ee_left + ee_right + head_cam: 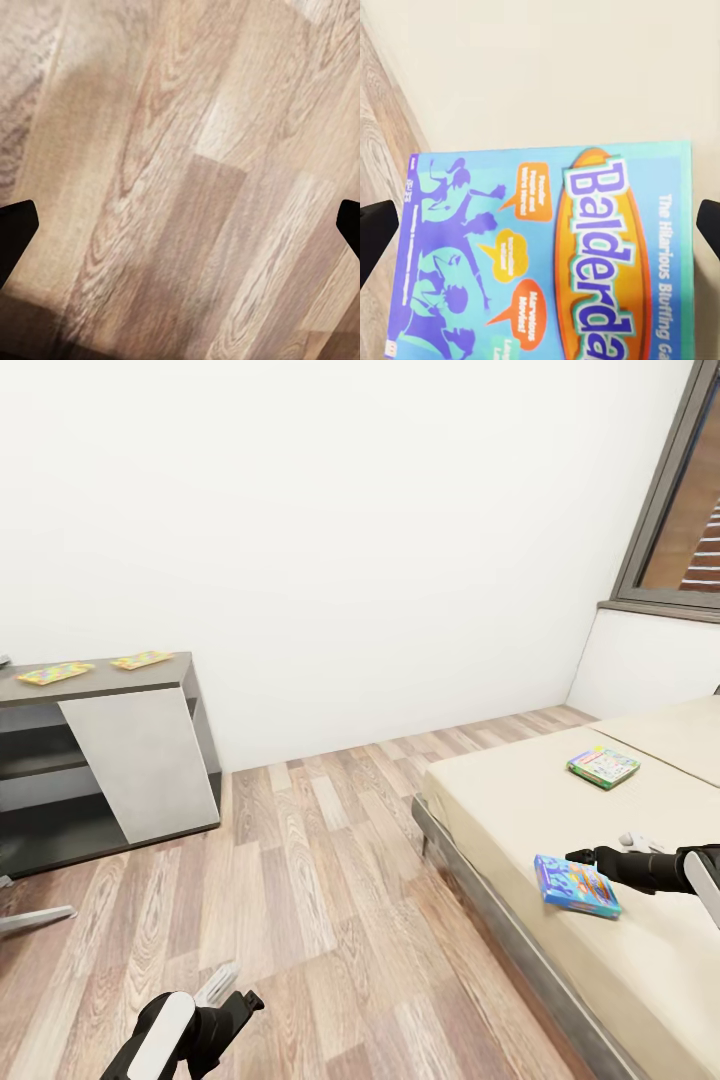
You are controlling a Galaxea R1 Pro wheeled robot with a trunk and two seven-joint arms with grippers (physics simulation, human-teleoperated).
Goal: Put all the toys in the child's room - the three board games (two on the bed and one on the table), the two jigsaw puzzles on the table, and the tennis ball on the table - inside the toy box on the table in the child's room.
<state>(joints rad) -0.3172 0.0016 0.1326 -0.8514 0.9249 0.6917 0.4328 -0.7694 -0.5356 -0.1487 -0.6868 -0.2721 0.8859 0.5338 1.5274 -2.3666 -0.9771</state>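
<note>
the bed (620, 940) fills the right side, its cream mattress by a wood floor (300, 880) and a white wall (350, 540). at far left the table (120, 675) carries two jigsaw puzzles (55, 673). a green-edged game (603, 766) lies further up the mattress. the blue game (577, 885) lies near the bed edge, directly under the right gripper (540, 229), whose fingers are spread wide to either side of it. the left gripper (180, 225) hangs spread over the floor.
</note>
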